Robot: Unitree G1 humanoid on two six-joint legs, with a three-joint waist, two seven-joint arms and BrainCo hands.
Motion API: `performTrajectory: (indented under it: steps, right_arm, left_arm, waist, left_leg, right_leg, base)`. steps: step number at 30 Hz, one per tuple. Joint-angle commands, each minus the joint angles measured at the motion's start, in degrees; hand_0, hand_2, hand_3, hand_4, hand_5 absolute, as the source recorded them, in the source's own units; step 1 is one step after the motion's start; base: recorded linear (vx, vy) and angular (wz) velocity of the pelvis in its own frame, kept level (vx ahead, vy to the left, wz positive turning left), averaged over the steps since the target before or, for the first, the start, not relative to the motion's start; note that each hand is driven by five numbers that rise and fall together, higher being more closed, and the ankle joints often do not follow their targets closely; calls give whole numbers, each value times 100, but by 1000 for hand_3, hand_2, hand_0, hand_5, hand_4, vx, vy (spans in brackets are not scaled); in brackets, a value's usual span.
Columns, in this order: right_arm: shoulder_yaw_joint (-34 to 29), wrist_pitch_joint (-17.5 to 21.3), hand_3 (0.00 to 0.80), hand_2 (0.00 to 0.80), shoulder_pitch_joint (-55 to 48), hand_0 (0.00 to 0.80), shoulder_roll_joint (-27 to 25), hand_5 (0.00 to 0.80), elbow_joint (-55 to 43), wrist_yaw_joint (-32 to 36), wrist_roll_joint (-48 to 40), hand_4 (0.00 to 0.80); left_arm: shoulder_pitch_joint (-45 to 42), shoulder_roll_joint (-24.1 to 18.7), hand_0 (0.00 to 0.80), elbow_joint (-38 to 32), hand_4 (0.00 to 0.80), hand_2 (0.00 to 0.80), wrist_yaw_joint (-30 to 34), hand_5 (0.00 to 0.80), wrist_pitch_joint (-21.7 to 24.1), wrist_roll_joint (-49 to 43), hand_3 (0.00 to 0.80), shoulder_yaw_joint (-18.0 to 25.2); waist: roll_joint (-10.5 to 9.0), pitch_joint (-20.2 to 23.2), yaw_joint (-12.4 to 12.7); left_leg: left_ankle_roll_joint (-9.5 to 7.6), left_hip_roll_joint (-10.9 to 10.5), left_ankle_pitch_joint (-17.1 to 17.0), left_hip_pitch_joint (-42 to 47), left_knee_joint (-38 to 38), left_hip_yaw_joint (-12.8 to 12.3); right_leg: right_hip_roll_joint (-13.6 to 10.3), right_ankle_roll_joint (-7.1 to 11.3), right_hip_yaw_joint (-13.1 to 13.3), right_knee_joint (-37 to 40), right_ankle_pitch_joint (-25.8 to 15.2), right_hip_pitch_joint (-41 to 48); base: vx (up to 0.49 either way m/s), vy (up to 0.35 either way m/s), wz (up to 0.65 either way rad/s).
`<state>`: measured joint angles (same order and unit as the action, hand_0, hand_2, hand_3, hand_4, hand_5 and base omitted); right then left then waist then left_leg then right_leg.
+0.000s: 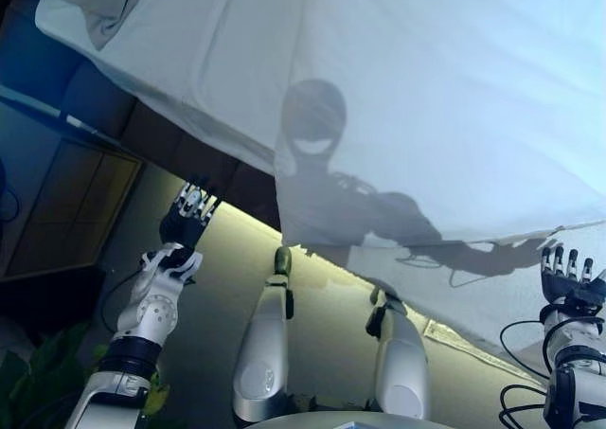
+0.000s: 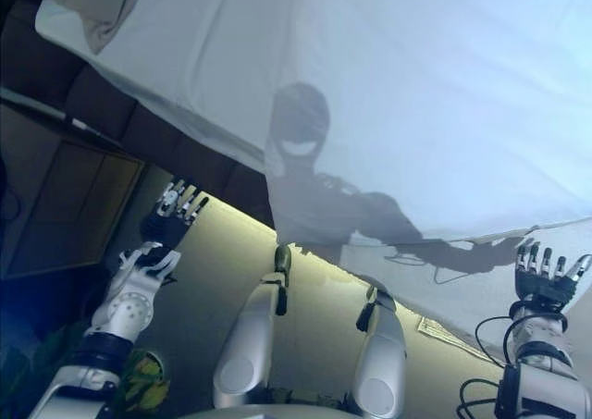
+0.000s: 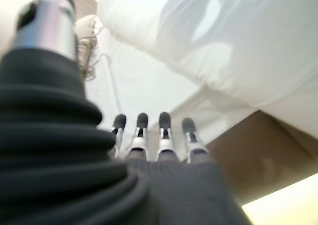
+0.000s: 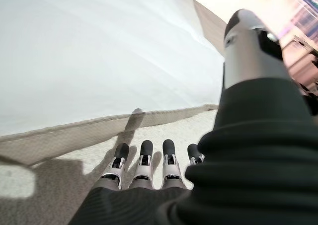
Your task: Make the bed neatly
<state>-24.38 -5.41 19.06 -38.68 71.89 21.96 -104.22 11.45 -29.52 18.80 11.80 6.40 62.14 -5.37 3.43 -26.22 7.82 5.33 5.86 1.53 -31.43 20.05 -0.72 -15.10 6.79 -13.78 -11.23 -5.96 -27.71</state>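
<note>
The bed (image 1: 189, 178) is lying under a white duvet (image 1: 445, 98) that is hanging over its near edge, with a pillow (image 1: 90, 3) sitting crumpled at the far left corner. The left hand (image 1: 187, 213) is hovering beside the bed's dark base and the right hand (image 1: 568, 276) by the duvet's hem (image 4: 99, 123), both with fingers (image 4: 141, 158) straight and holding nothing. Judging from this, a shallow grasp is risking the hem slipping free, and uneven pulling is likely leaving the duvet skewed.
</note>
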Motion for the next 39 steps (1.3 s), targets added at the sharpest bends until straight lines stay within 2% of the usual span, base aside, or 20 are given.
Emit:
performTrajectory:
  steps: [1, 9, 16, 30, 38, 39]
  right_arm:
    - [-203, 12, 0, 0, -50, 0, -337, 0, -10, 79, -244, 0]
    - [-136, -96, 0, 0, 55, 0, -450, 0, -12, -21, -365, 0]
    - [23, -144, 0, 0, 368, 0, -657, 0, -109, 381, -332, 0]
    - [48, -10, 0, 0, 597, 0, -934, 0, -16, -176, -407, 0]
    - [11, -123, 0, 0, 663, 0, -1097, 0, 190, -436, -481, 0]
    - [-4, -112, 0, 0, 686, 0, -1174, 0, 226, -468, -446, 0]
  left_arm:
    - [10, -168, 0, -300, 0, 0, 191, 0, 170, 231, 0, 266]
    - [-20, -148, 0, -390, 0, 0, 278, 0, 181, 223, 0, 173]
    - [196, -181, 0, -226, 0, 0, 182, 0, 151, 321, 0, 4]
    - [-27, -248, 0, -523, 0, 0, 415, 0, 106, 494, 0, 73]
    - [-58, -243, 0, -619, 0, 0, 361, 0, 99, 432, 0, 10]
    - [-87, -279, 0, -642, 0, 0, 369, 0, 80, 446, 0, 21]
  waist:
    - [6, 98, 106]
    - [94, -11, 101]
    - [198, -137, 48]
    - [446, -156, 63]
    - [523, -157, 95]
    - [543, -126, 109]
  left_leg:
    - [473, 352, -400, -577, 108, 715]
    - [419, 248, -413, -744, 184, 734]
    - [324, 140, -312, -1002, 546, 718]
    - [190, 6, -38, -1507, 1382, 767]
    - [199, 1, -111, -1616, 1336, 768]
    - [217, 12, -21, -1583, 1335, 773]
  right_leg:
    - [-741, 757, 100, -781, 91, -345]
    - [-808, 755, 208, -1063, 119, -679]
    - [-956, 756, 433, -1607, 232, -1148]
    - [-960, 610, 787, -2861, 669, -1932]
    - [-972, 583, 829, -2969, 692, -2115]
    - [-977, 633, 862, -3017, 804, -2095]
  base:
    - [-15, -17, 8]
    - [0, -4, 3]
    - [1, 15, 1]
    - [45, 23, 7]
    - [21, -26, 18]
    - [21, -13, -24]
